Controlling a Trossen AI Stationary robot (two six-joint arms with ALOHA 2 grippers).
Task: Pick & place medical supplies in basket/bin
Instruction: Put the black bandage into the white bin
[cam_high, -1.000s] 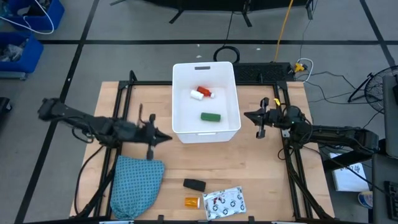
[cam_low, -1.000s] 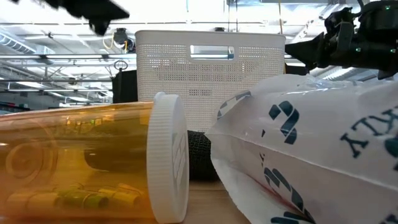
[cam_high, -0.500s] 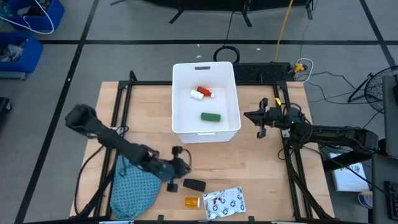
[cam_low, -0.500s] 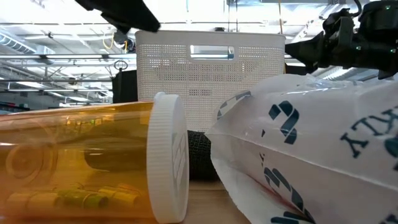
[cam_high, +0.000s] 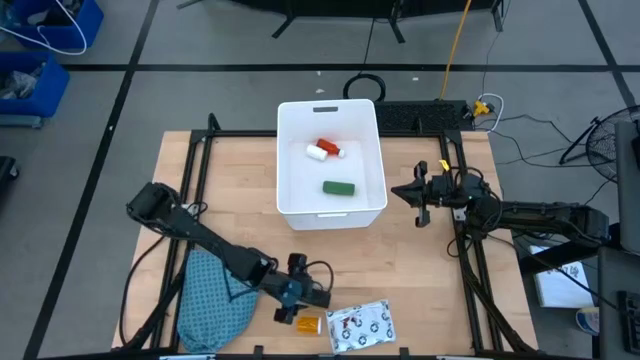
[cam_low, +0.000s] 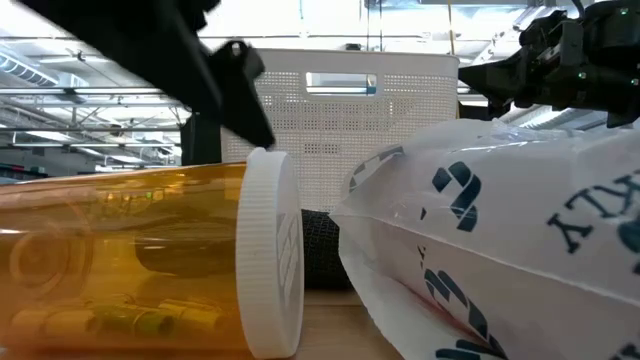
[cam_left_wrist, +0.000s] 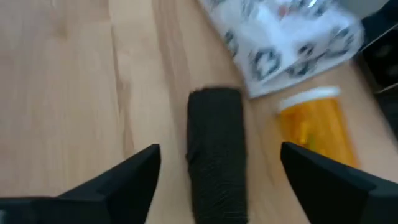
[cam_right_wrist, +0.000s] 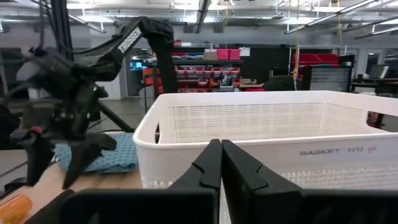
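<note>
A black oblong (cam_left_wrist: 216, 163) lies flat on the wooden table near its front edge. My left gripper (cam_left_wrist: 219, 149) hovers over it, open, one finger on each side of it, touching nothing; in the high view this gripper (cam_high: 308, 297) covers most of the oblong. Just nearer the front edge lie an orange vial (cam_high: 308, 324) on its side and a white black-patterned packet (cam_high: 361, 325). The white basket (cam_high: 330, 212) holds a red bottle with a white cap (cam_high: 325, 150) and a green block (cam_high: 339, 187). My right gripper (cam_high: 417, 195) waits shut, right of the basket.
A teal-blue textured cloth (cam_high: 214, 305) lies bunched at the front left, beside my left arm. Black frame rails (cam_high: 200, 170) run along both table sides. Bare wood lies between the basket and the front items.
My left gripper has swung from beside the basket's near left corner toward the table's near edge and to the right, coming down over the black oblong, and it has opened. Nothing on the table has moved.
</note>
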